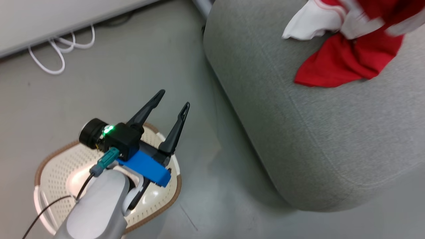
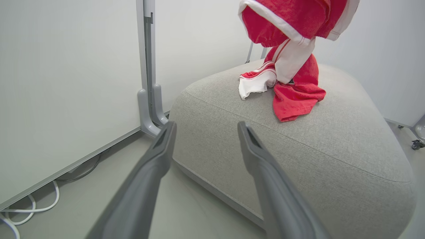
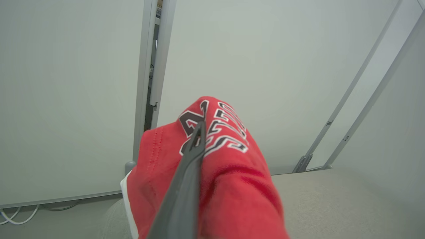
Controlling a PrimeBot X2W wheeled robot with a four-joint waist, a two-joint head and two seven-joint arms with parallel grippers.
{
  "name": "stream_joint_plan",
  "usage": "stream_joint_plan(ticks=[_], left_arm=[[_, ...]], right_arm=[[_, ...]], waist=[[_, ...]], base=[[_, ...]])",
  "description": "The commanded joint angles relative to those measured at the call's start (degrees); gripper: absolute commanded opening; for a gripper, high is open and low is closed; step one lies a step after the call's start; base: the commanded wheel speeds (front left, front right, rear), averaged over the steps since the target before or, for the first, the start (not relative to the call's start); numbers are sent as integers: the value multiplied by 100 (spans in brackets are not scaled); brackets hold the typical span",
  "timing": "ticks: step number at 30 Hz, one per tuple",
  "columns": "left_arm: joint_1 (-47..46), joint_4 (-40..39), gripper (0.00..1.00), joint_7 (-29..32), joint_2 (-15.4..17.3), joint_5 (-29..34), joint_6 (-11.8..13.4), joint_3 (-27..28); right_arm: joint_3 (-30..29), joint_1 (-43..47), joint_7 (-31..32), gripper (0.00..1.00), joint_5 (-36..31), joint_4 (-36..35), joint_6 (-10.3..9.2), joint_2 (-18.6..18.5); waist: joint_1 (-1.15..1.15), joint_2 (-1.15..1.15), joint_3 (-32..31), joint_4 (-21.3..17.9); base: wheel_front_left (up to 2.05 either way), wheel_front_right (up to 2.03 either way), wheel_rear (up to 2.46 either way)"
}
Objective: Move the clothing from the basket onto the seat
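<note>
My left gripper (image 1: pixel 175 98) hangs open over the cream basket (image 1: pixel 49 159), whose visible inside is bare perforated plastic. In the left wrist view the left gripper (image 2: pixel 206 126) points at the grey seat (image 2: pixel 298 156), nothing between its fingers. The red and white clothing (image 2: pixel 295 93) hangs from above, its lower end lying on the seat (image 1: pixel 315 132) at that view's far side. The head view has the clothing (image 1: pixel 345 59) at the top right. My right gripper (image 3: pixel 199 132) is shut on the clothing (image 3: pixel 232 186), which drapes over it with black-and-white lettering; one finger is hidden.
White cables (image 1: pixel 56 56) lie on the floor by the wall panel. A grey partition post (image 2: pixel 149 83) stands behind the seat's corner. A strip of grey floor (image 1: pixel 206 172) separates basket and seat. A caster (image 2: pixel 415 144) sits at the far right.
</note>
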Motion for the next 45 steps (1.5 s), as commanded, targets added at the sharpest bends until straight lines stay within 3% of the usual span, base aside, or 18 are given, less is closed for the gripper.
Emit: stream_joint_plan(ticks=[1,3,9,17,24,26,27,38,45], left_arm=[[-158,-90,100,20,66,45,-21,-6],[-301,-223,100,49,96,68,-21,-47],[-535,-527,100,83,162,148,4,-80],[-601,-789,100,175,315,262,61,-126],[-514,-703,100,154,343,201,98,-134],[-488,-662,100,132,309,196,118,-155],[-475,-630,100,122,297,201,109,-171],[-191,-90,100,-37,-37,3,97,-234],[269,131,100,-54,-447,-230,56,-40]], right_arm=[[-205,-195,-36,0,-29,-2,-5,-168],[-538,-311,-94,0,-120,38,-4,-399],[-1270,-15,-418,0,-268,442,-5,-645],[-2030,710,-1294,0,-438,1576,-5,-284],[-2159,904,-1626,0,-626,2185,-5,-135],[-2174,915,-1672,80,-682,2273,-5,-95],[-2180,919,-1689,100,-712,2306,-5,-79],[-2059,1415,-1796,100,-1064,2280,-5,233],[-1856,2435,-1841,100,-984,1642,-4,371]], waist=[[-1,0,644,306],[-1,0,901,384],[-1,0,1350,544],[-1,0,1631,635],[-1,0,1537,641],[-1,0,1462,649],[-1,0,1414,656],[-1,0,429,775],[-1,0,-573,1043]], base=[[0,0,0],[0,0,0],[0,0,0],[0,0,0],[0,0,0],[0,0,0],[0,0,0],[0,0,0],[0,0,0]])
